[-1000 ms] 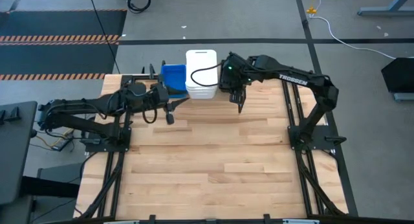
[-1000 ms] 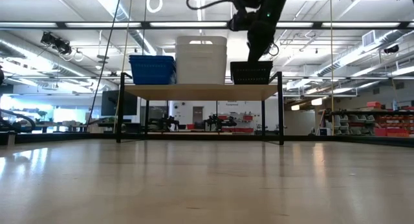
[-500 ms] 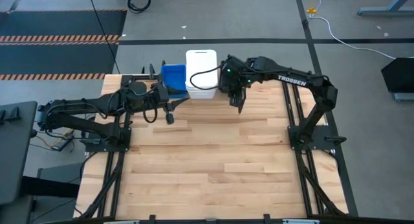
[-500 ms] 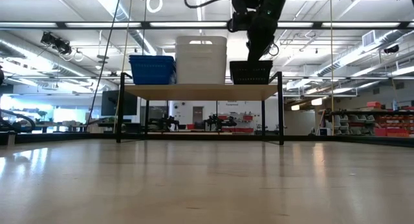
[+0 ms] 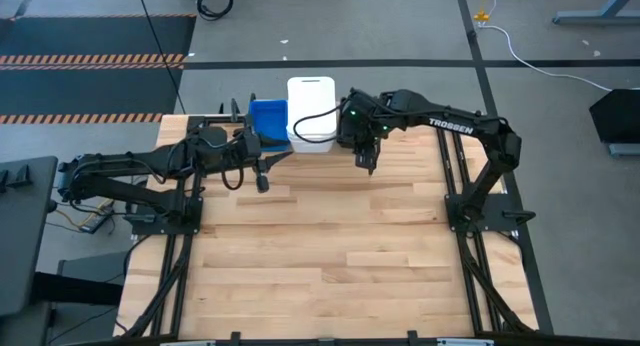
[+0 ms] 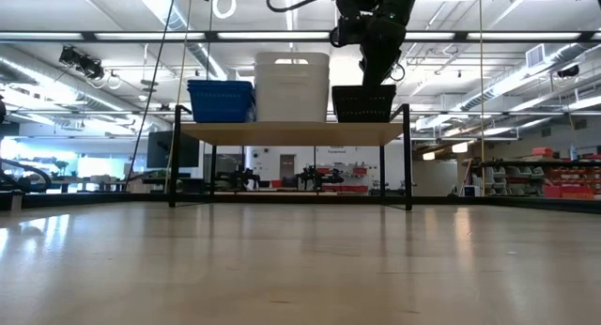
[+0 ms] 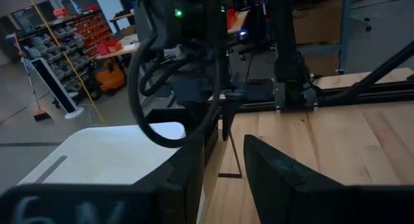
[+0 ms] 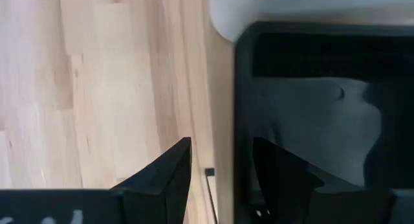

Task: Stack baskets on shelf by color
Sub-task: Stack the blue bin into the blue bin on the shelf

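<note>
The shelf [image 6: 291, 132] stands at the table's far edge. It carries a blue basket stack [image 6: 222, 100] on the left, a white stack [image 6: 292, 85] in the middle and a black basket [image 6: 364, 103] on the right. My right gripper [image 5: 365, 164] is open above the black basket's near wall [image 8: 240, 107]. One finger [image 8: 278, 172] is inside the basket and one finger [image 8: 171, 169] is outside it. My left gripper [image 5: 263, 176] is open and empty, in front of the shelf near the blue basket [image 5: 267, 121]. My right gripper [image 8: 220, 166] points down over the black basket's near wall, with its fingers on either side of it. Wood shows between the outer finger and the wall. I cannot tell whether the inner finger touches the wall. The basket rests on the shelf.
The white basket [image 8: 291, 10] stands close beside the black basket [image 8: 310, 120]. The left wrist view shows the white basket [image 7: 97, 153] and the right arm [image 7: 187, 43] ahead of my left gripper [image 7: 223, 166]. Bare wooden tabletop [image 5: 330, 256] lies in front of the shelf.
My right gripper has shifted a little toward the table's near edge, staying above the black basket.
</note>
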You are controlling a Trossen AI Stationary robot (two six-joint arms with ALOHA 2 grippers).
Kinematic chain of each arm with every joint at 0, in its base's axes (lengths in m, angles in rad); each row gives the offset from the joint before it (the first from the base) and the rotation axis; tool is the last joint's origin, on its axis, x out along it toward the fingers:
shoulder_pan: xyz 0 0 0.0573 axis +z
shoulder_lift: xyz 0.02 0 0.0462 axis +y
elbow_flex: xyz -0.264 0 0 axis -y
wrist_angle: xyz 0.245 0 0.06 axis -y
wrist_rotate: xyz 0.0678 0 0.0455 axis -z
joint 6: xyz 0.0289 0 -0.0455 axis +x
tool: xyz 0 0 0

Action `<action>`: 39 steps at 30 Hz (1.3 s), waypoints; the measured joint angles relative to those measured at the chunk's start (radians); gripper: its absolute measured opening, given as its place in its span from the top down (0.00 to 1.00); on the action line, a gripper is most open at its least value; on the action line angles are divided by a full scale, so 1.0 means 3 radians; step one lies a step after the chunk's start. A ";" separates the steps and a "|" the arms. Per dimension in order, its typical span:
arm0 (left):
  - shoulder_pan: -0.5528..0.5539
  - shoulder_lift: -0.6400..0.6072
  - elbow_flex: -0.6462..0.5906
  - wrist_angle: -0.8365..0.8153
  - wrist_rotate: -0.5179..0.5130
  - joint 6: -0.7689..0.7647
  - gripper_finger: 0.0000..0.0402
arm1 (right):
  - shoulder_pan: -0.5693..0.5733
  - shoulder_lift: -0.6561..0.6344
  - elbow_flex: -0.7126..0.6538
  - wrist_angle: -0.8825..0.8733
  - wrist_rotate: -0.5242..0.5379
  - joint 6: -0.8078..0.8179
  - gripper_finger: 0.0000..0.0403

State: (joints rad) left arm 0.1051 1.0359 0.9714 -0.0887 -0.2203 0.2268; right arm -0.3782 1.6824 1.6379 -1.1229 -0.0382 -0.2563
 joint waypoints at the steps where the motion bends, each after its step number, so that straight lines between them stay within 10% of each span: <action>1: 0.0000 0.0000 0.0000 -0.0001 0.0000 0.0000 0.71 | -0.0011 0.0000 0.0000 -0.0005 0.0001 0.0015 0.57; 39: 0.0000 0.0003 0.0000 -0.0065 0.0000 0.0003 0.71 | -0.0038 -0.0001 -0.0001 -0.0375 0.0325 0.0108 0.57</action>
State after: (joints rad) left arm 0.1051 1.0367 0.9714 -0.1081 -0.2203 0.2276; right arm -0.3897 1.6821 1.6375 -1.2354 0.0593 -0.2239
